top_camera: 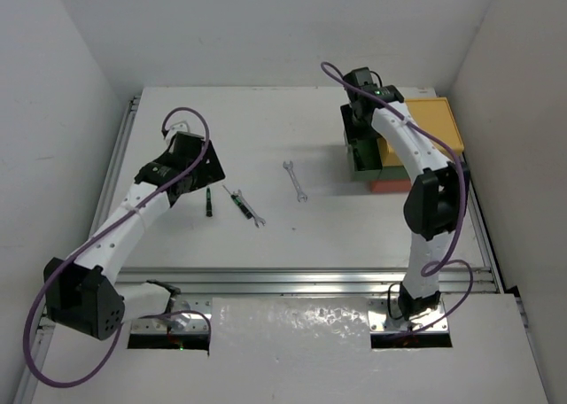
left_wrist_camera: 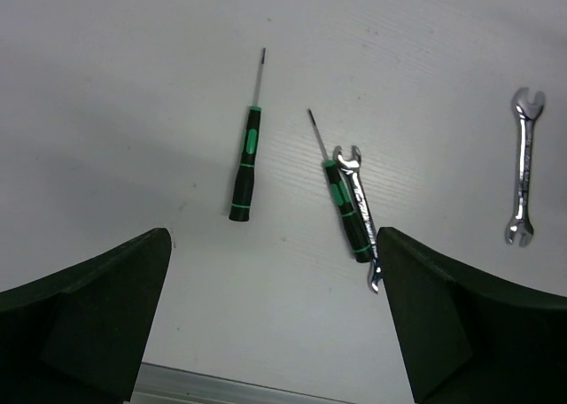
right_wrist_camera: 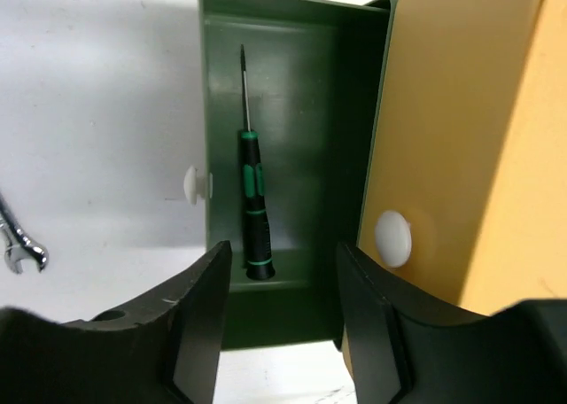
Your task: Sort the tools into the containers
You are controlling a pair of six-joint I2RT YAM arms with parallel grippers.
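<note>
The right gripper (right_wrist_camera: 283,255) hangs spread and empty over the dark green tray (right_wrist_camera: 292,76), which juts out from under the stack. That pose suits letting tools fall in from above. One screwdriver (right_wrist_camera: 254,200) lies inside along the tray's length, its black, green-banded handle toward the bottom of the frame and its thin shaft pointing up. The yellow tray (right_wrist_camera: 461,129) fills the right of the frame, and its white knob (right_wrist_camera: 392,237) is just beside one finger. In the top view the red-orange tray (top_camera: 390,185) shows beneath the stack.

The left gripper (left_wrist_camera: 273,240) is also spread wide and holds nothing. It hovers over the desk (left_wrist_camera: 106,85) with the loose tools framed between its fingers, probably lined up for a pick. A lone screwdriver (left_wrist_camera: 245,169) lies centre-left. A second screwdriver (left_wrist_camera: 345,211) rests against a small silver wrench (left_wrist_camera: 348,159), touching it and partly overlapping it, which may make a clean pinch harder. Another wrench (left_wrist_camera: 524,178) lies well apart at the right edge.
</note>
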